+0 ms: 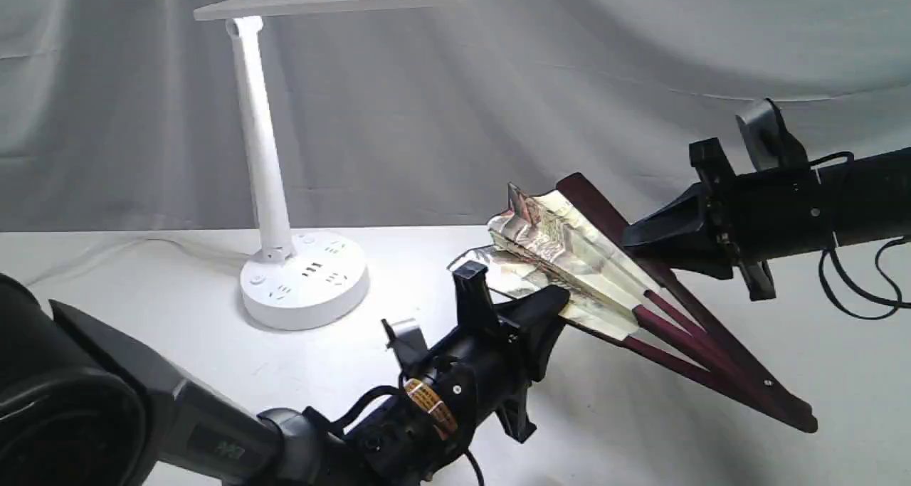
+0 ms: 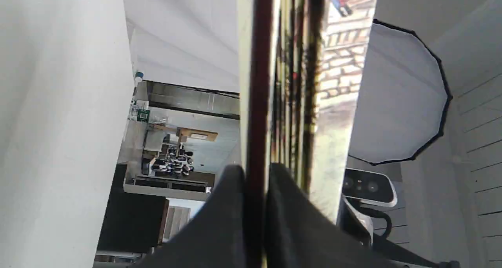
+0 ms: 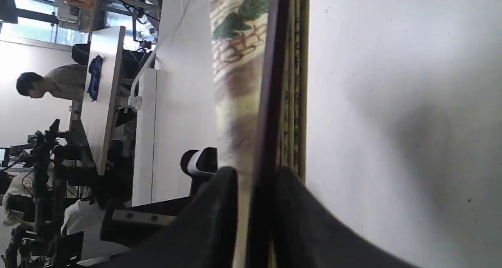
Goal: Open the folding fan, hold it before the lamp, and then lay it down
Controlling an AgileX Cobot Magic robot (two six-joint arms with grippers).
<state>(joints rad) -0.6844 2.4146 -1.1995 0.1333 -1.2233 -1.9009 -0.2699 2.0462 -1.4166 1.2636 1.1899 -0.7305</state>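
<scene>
Well, left claw (image 1: 562, 299) clamps one guard (image 2: 257, 103), right claw (image 1: 630, 240) straddles the other, grip unclear, to spread the folding fan (image 1: 569, 258).

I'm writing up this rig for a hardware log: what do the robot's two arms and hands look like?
Both are mostly black. The left hand and right hand have wedge-shaped black fingers. Each wrist carries a silver-grey camera. The left arm bears a yellow-orange label and a grey segment nearer its base; thin black cables loop off the right arm.

Bright soft light glares off the folding fan (image 1: 562, 251); wrist close-ups blur.
</scene>
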